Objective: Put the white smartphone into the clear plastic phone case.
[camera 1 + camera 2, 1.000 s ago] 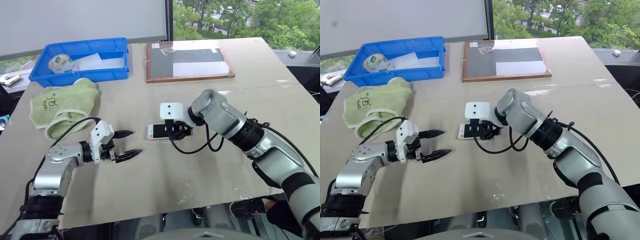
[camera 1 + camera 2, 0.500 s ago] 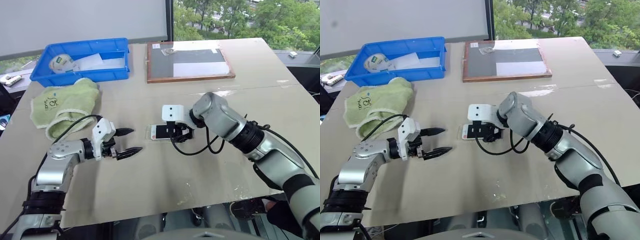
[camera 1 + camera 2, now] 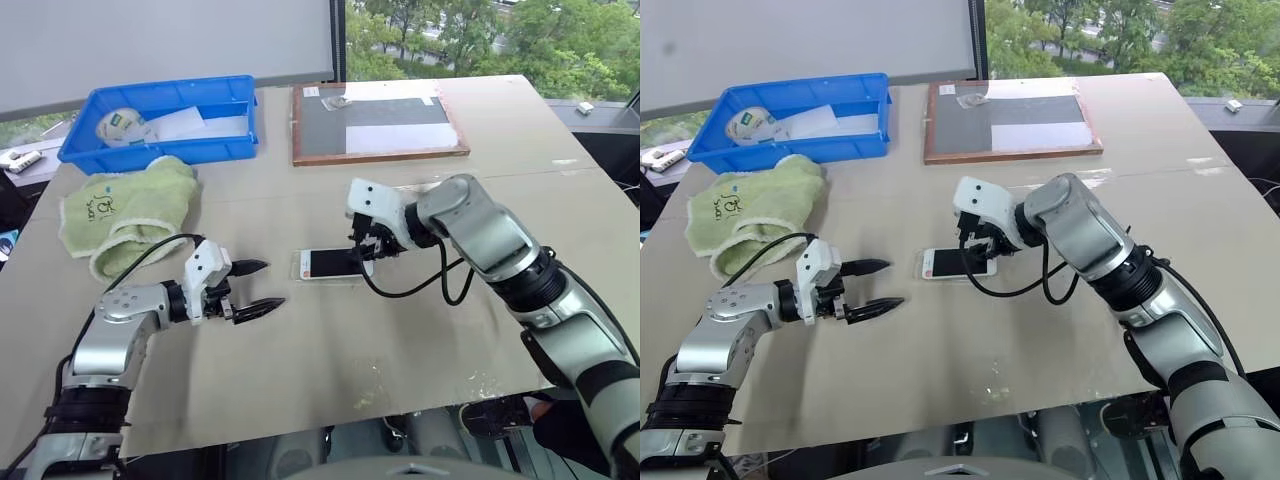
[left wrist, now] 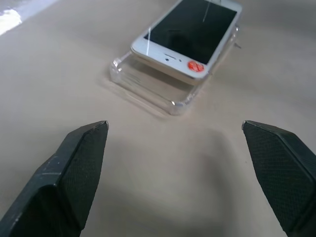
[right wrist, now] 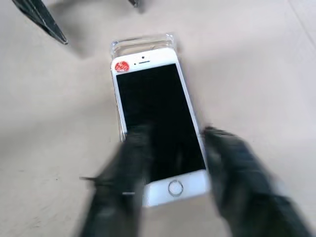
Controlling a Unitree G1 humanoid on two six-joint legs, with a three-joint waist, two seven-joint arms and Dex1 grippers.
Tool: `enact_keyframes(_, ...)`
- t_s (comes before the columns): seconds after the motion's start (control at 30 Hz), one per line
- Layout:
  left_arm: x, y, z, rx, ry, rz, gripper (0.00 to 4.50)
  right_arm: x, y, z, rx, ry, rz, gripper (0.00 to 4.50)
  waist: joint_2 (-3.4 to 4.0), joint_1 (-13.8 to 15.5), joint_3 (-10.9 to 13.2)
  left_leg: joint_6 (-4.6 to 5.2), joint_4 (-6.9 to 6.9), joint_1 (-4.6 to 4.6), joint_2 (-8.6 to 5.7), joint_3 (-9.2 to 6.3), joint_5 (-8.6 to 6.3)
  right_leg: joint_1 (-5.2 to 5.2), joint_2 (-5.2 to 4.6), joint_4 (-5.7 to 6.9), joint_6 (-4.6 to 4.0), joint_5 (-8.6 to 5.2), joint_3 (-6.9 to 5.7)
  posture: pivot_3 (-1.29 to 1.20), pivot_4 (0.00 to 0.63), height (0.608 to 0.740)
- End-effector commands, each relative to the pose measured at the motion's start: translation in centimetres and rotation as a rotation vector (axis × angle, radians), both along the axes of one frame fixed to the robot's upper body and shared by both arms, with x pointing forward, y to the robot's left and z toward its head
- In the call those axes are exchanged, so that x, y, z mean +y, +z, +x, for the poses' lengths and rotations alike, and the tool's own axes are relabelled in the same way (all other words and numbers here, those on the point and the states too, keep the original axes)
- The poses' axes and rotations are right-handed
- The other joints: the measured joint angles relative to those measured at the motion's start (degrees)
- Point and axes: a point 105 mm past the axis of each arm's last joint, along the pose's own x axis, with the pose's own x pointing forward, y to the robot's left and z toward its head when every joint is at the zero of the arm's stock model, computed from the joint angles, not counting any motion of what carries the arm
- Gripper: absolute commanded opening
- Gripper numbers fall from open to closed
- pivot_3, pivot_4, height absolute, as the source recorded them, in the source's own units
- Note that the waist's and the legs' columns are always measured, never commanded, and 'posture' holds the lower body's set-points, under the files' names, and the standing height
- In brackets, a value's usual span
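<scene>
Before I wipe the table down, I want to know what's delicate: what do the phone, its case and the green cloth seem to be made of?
The white smartphone: glossy glass front, judging by reflections, with a white, probably painted, bezel. The clear plastic phone case: thin see-through plastic, table visible through it, shiny rim. The green cloth: soft terry-like fabric, rumpled folds, matte.

Robot test bench in office or lab room, not home. Evidence: large plain beige worktable (image 3: 450, 330) with scuffed, stained surface; blue plastic parts bin (image 3: 160, 120) at far edge, well beyond open left jaws; framed dark board (image 3: 378, 122) with white sheets, far past right jaws; pull-down blind (image 3: 165, 45) over big window (image 3: 470, 35), treetops outside, suggesting upper floor.
</scene>
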Motion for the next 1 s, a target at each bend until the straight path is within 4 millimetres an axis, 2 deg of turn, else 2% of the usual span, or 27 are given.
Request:
enact_keyframes(0.03, -0.4, 1.1, 0.1, -0.041, -0.013, -0.018, 4.5, 1.4, 1.2, -0.5, -0.017, 0.022, 0.102, 0.12, 0.0, -0.09, 0.0, 0.0, 0.0, 0.01, 0.01, 0.0, 0.0, 0.0, 0.01, 0.01, 0.0, 0.0, 0.0, 0.0, 0.15, 0.74)
enact_keyframes(0.13, -0.5, 1.2, 0.2, -0.045, -0.012, -0.024, 4.5, 3.1, 0.7, -0.5, -0.007, 0.035, 0.19, 0.12, 0.0, -0.09, 0.0, 0.0, 0.0, 0.03, 0.03, -0.01, 0.0, 0.0, 0.05, 0.06, 0.0, 0.0, 0.0, 0.0, 0.15, 0.74)
enact_keyframes(0.23, -0.5, 1.3, 0.2, -0.047, -0.012, -0.029, 4.5, 4.7, -0.6, -0.7, 0.012, 0.085, 0.272, 0.12, -0.03, -0.03, -0.02, 0.0, 0.0, 0.04, 0.04, -0.01, 0.0, 0.01, 0.06, 0.06, 0.0, 0.0, 0.01, 0.0, 0.15, 0.74)
enact_keyframes(0.3, -0.6, 1.3, 0.1, -0.047, -0.013, -0.032, 4.5, 5.1, -2.3, -0.6, 0.027, 0.098, 0.26, 0.12, -0.03, 0.07, -0.02, 0.0, 0.0, 0.03, 0.01, 0.0, 0.0, 0.03, 0.04, 0.05, 0.0, 0.0, 0.02, 0.0, 0.15, 0.74)
enact_keyframes(0.43, -0.8, 1.4, 0.0, -0.049, -0.009, -0.038, 4.5, 4.5, -7.0, -0.1, 0.041, 0.091, 0.117, 0.12, -0.03, -0.02, -0.02, 0.01, 0.04, 0.01, -0.05, 0.04, 0.0, 0.03, -0.02, 0.02, 0.01, 0.0, 0.09, 0.0, 0.15, 0.74)
enact_keyframes(0.53, -0.8, 1.4, -0.1, -0.049, -0.003, -0.042, 4.5, 3.5, -9.5, 0.4, 0.071, 0.053, 0.029, 0.12, -0.05, -0.07, -0.06, 0.01, 0.01, 0.17, -0.05, 0.07, 0.0, 0.14, -0.01, 0.04, 0.07, -0.04, 0.14, 0.0, 0.15, 0.74)
enact_keyframes(0.7, -0.8, 1.4, -0.2, -0.048, 0.002, -0.044, 4.5, 2.7, -11.6, -0.2, 0.229, -0.005, 0.0, 0.12, 0.03, 0.06, -0.24, 0.0, -0.04, 0.79, 0.13, 0.05, 0.0, 0.58, 0.0, 0.18, -0.03, -0.27, 0.13, 0.0, 0.15, 0.74)
enact_keyframes(0.87, -0.9, 1.4, 0.0, -0.051, 0.004, -0.046, 4.5, 2.9, -12.1, -0.7, 0.414, -0.105, 0.068, 0.12, 0.02, 0.0, -0.58, -0.01, -0.01, 0.93, 0.17, 0.08, 0.0, 0.65, -0.07, 0.31, -0.04, -0.28, 0.17, 0.0, 0.15, 0.74)
enact_keyframes(1.0, -0.9, 1.4, 0.0, -0.049, 0.003, -0.046, 4.5, 2.3, -13.0, -0.4, 0.446, -0.174, 0.055, 0.12, 0.07, -0.03, -0.76, -0.01, -0.03, 0.95, 0.18, 0.08, 0.0, 0.67, -0.09, 0.3, -0.05, -0.29, 0.17, 0.0, 0.15, 0.74)
